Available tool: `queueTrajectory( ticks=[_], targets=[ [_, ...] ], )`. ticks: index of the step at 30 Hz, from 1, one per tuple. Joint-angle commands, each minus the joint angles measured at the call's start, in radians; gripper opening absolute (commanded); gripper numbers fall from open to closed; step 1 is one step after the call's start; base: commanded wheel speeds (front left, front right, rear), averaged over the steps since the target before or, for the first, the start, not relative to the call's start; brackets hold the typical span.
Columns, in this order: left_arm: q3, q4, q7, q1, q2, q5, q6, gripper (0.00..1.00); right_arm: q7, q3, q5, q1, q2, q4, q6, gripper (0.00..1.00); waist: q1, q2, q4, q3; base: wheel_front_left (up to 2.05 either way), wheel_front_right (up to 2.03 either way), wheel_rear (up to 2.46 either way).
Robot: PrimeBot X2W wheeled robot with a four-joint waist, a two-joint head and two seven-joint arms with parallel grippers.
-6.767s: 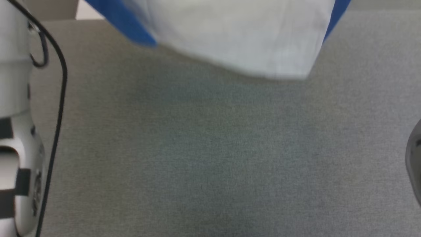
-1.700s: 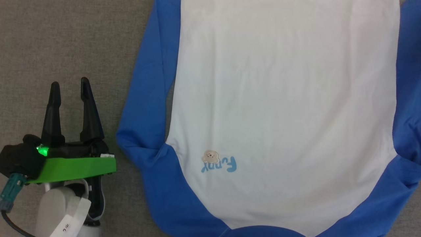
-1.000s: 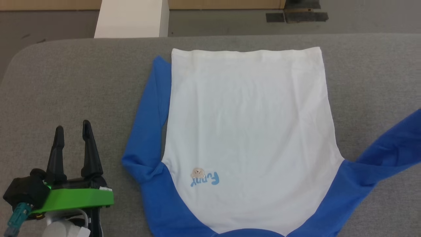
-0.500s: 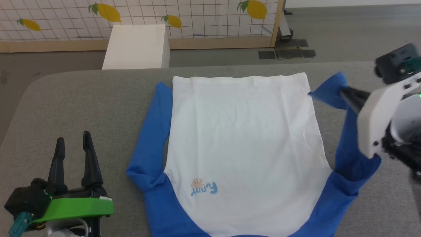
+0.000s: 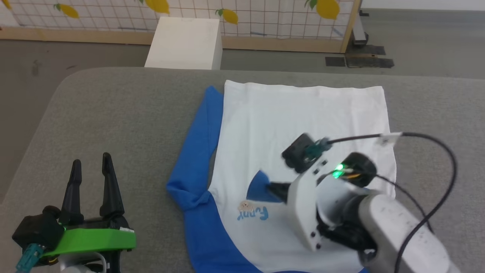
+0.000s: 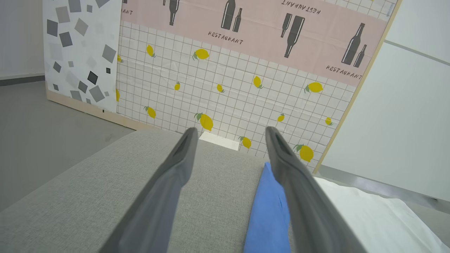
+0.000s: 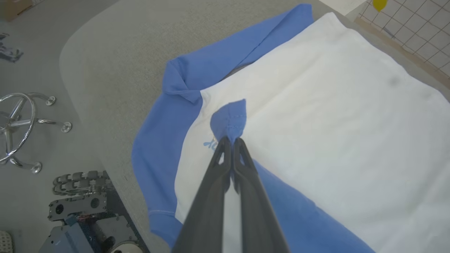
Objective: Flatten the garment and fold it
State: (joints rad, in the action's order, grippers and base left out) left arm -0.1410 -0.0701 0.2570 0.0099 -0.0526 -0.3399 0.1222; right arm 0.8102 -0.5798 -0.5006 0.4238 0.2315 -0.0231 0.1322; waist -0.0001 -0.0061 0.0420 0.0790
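The garment (image 5: 303,113) lies face up on the grey cushion (image 5: 113,113), hem at the far side. Its white body (image 7: 334,123) is flat, with a bear patch (image 5: 245,206) and light-blue lettering near me. One blue sleeve (image 5: 197,151) lies folded along its left edge. My right gripper (image 5: 269,186) is shut on the cuff of the other blue sleeve (image 7: 230,117), held over the chest just above the lettering; that sleeve trails back under my arm. My left gripper (image 5: 91,161) stands open over bare cushion left of the shirt, its fingers (image 6: 172,175) apart with nothing between them.
A white box (image 5: 185,41) stands on the floor beyond the cushion, before a lemon-print panel (image 6: 228,91). The cushion's rounded corner (image 5: 64,79) is at the far left. A chrome chair base (image 7: 17,126) and part of my wheeled base (image 7: 84,207) sit on the floor.
My right gripper has carried the blue sleeve cuff from the shirt's right side leftwards across the white body to the chest. The camera has shifted a lot. The left gripper has moved down and sideways and opened.
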Motion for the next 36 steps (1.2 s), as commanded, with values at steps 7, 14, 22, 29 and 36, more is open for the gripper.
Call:
queueTrajectory(
  ticks=[7,14,22,29,36],
  targets=[
    [0.003,0.003,0.005,0.002,0.002,-0.016,-0.006,1.00,-0.067,-0.137,-0.028,-0.036,-0.025,0.122,-0.002,0.00,0.0001,0.0061,0.030,0.022,0.00,0.00,0.00],
    [0.000,-0.004,0.005,0.001,0.002,-0.023,-0.012,1.00,-0.155,-0.210,-0.033,-0.026,-0.056,0.232,-0.002,0.00,0.0001,0.0061,0.022,0.045,0.00,0.00,0.00],
    [0.003,0.001,0.005,0.000,0.002,-0.025,-0.015,1.00,-0.228,-0.226,-0.080,0.012,-0.088,0.286,-0.002,1.00,0.0001,0.0061,0.006,0.048,0.00,0.00,0.00],
    [-0.006,0.006,0.005,0.009,0.002,-0.019,-0.016,1.00,-0.303,-0.053,-0.144,0.038,-0.058,0.177,-0.002,1.00,0.0001,0.0061,-0.020,0.022,0.00,0.00,0.00],
    [0.001,0.012,0.005,0.023,0.002,-0.023,-0.019,1.00,-0.458,0.349,-0.050,-0.010,-0.073,0.130,-0.002,1.00,0.0001,0.0061,-0.047,-0.002,0.00,0.00,0.00]
  ],
)
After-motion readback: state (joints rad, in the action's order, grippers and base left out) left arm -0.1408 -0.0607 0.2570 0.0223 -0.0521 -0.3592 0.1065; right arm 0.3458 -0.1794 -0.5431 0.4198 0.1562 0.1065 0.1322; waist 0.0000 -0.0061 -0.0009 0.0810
